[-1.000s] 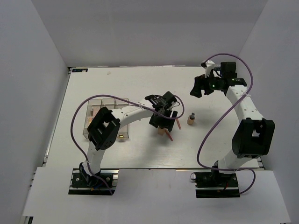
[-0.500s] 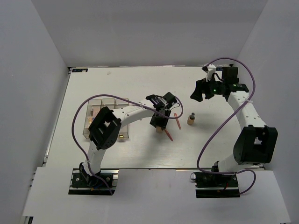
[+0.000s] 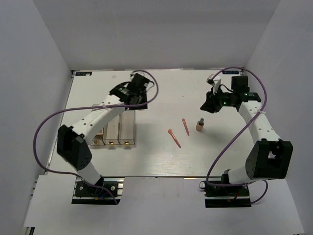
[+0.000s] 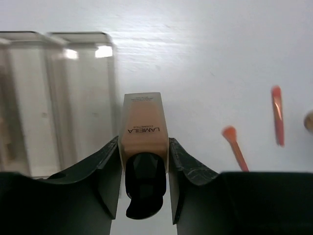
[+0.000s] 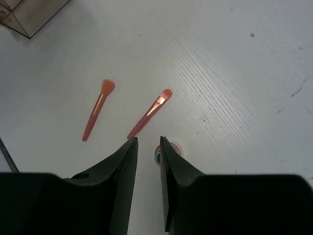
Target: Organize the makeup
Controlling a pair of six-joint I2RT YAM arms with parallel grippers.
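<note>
Two coral-pink sticks (image 3: 174, 138) lie on the desk (image 3: 166, 88), with a standing tan bottle (image 3: 199, 125) just beside them. The left gripper (image 4: 144, 147) has its jaws clamped on a second tan bottle (image 4: 143, 132) near the clear box (image 3: 115, 129). The right gripper (image 5: 148, 144) has its jaws barely parted and empty, close above the standing bottle.

This looks like a robotics lab test cell. A white board surface (image 3: 161, 156) is boxed in by plain pale walls (image 3: 161, 34) at 9, 12 and 3 o'clock. Two white-and-black robot arms, the left arm (image 3: 98, 117) and the right arm (image 3: 257, 115), are bolted to metal base plates (image 3: 96, 188) at 7 and 5 o'clock. Purple cables (image 3: 36, 141) loop loose from each under flat, even light.
</note>
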